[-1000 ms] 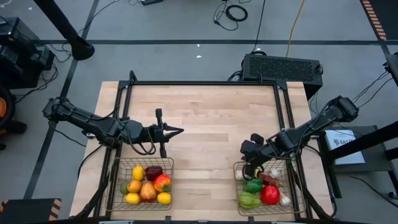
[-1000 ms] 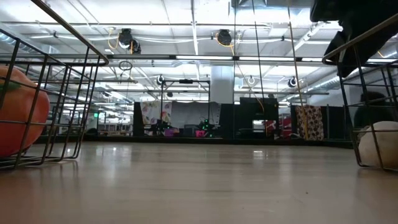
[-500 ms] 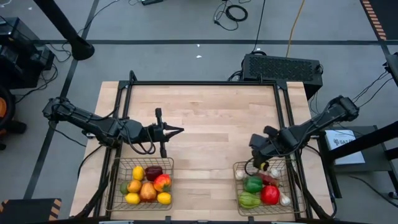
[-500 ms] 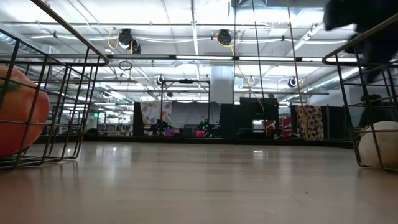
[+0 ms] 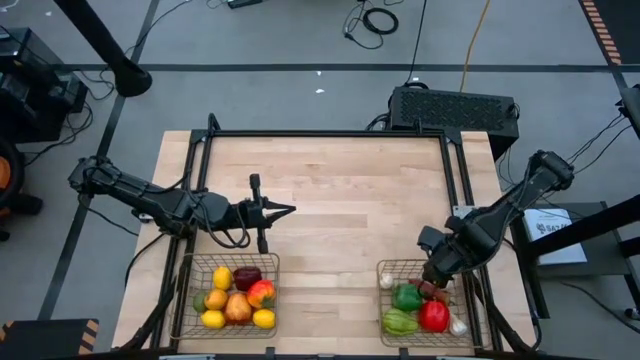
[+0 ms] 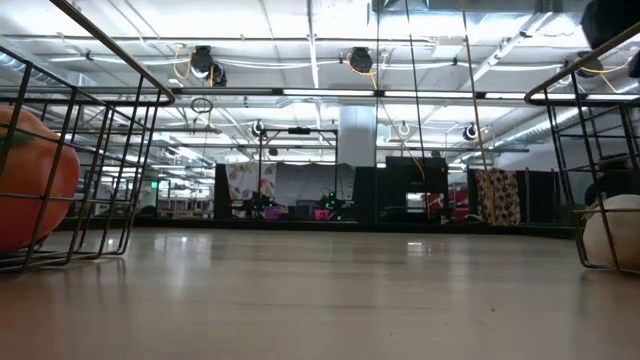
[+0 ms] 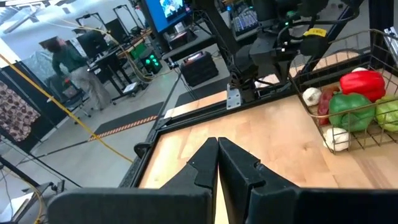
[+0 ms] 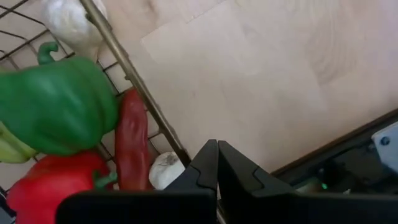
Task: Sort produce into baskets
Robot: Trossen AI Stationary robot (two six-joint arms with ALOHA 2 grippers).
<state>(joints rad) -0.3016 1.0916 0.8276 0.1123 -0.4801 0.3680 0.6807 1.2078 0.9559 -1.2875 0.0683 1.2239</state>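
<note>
Two wire baskets stand at the table's near edge. The left basket (image 5: 232,257) holds lemons, an orange and red apples (image 5: 261,293). Green peppers (image 5: 407,297), a red pepper (image 5: 433,315), a red chili (image 8: 132,146) and garlic bulbs (image 8: 166,169) fill the right basket (image 5: 380,300). My right gripper (image 5: 433,282) points down, shut and empty, over that basket's far right rim (image 8: 138,87). Above the wood beyond the left basket, my left gripper (image 5: 287,210) hovers level, shut, with nothing in it.
Bare wooden tabletop (image 5: 340,200) stretches between and beyond the baskets, framed by dark metal rails (image 5: 330,133). A black box (image 5: 455,108) sits behind the far edge. In the low view an orange fruit (image 6: 30,180) and a garlic bulb (image 6: 612,232) show through the basket wires.
My right gripper has swung toward the table's right edge, from beside the right basket's far left corner to over its far right rim. It has tipped downward and rolled, staying shut. The produce lies as before.
</note>
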